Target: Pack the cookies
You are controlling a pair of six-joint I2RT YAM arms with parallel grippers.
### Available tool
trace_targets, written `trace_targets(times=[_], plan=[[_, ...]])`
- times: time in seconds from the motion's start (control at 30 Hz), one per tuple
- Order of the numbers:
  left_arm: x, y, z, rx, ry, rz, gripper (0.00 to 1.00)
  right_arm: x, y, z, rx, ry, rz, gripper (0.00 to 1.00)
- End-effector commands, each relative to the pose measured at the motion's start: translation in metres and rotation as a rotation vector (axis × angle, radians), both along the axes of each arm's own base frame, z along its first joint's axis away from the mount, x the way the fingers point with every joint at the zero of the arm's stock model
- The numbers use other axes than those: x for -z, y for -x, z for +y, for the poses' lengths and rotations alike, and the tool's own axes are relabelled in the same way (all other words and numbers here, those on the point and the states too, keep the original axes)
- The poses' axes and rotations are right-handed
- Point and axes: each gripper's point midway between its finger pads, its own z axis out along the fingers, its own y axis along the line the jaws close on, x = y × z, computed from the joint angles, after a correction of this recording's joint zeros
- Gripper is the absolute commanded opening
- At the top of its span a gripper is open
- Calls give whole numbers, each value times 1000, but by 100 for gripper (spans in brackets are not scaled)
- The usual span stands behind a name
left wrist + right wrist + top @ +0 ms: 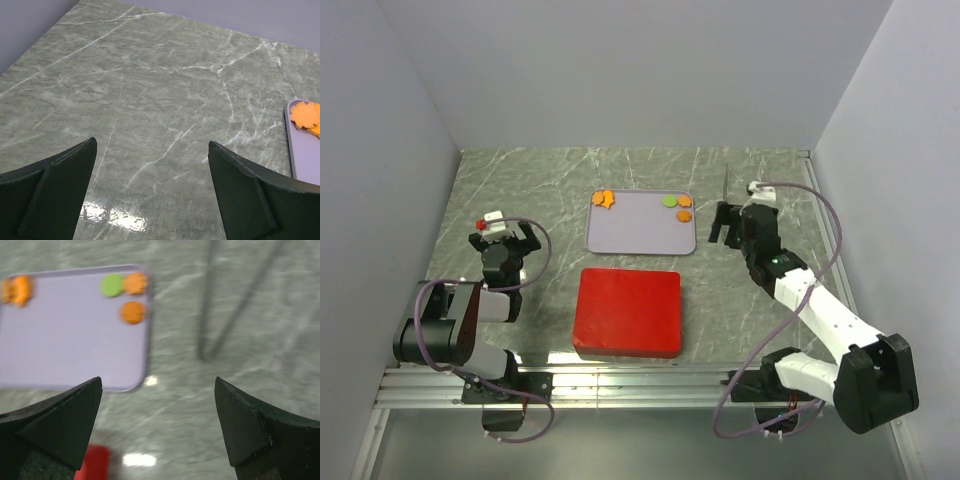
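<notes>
Cookies [684,215] 5 | orange 4 | green 1 | tray [640,235] 1

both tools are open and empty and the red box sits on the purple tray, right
No: the top external view shows the red box apart from the purple tray, on its near side. The left tool and right tool are open and empty.

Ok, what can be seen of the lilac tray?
The lilac tray is a flat rounded rectangle with a low raised rim, plastic-looking, lying level on the marble-patterned table, beyond the red box. Mostly bare: irregular orange cookies in its far left corner, a green disc and two orange discs far right.
</notes>
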Motion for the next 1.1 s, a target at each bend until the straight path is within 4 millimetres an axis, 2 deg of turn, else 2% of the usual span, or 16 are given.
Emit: trace_targets(times=[0.0, 0.03, 0.07, 0.13, 0.23, 0.33, 0.47, 0.6, 0.7, 0.73, 1.07], plan=[[-18, -4, -3, 21, -6, -68, 99, -6, -11, -48, 159, 62, -110, 100], [-17, -4, -2, 21, -6, -65, 99, -12, -16, -55, 186, 42, -161, 100], [-18, -4, -2, 19, -6, -67, 99, 2, -11, -63, 216, 35, -151, 100], [-18, -4, -3, 21, -4, -67, 100, 9, -11, -83, 281, 4, -195, 100], [-18, -4, -2, 19, -6, -67, 99, 17, -11, -101, 332, 13, -242, 100], [-17, -4, -3, 21, -6, -65, 99, 21, -11, -109, 348, 1, -298, 100], [-18, -5, -3, 21, -6, -67, 99, 17, -13, -117, 348, 5, -391, 100], [-18, -4, -3, 21, -6, -65, 99, 11, -19, -120, 319, 51, -442, 100], [-18, -5, -3, 21, -6, -67, 100, 22, -21, -111, 245, 45, -452, 100], [-18, -5, -3, 21, -6, -67, 99, 26, -20, -101, 170, 70, -461, 100], [-17, -4, -2, 19, -6, -65, 99, 25, -20, -98, 157, 78, -467, 100]])
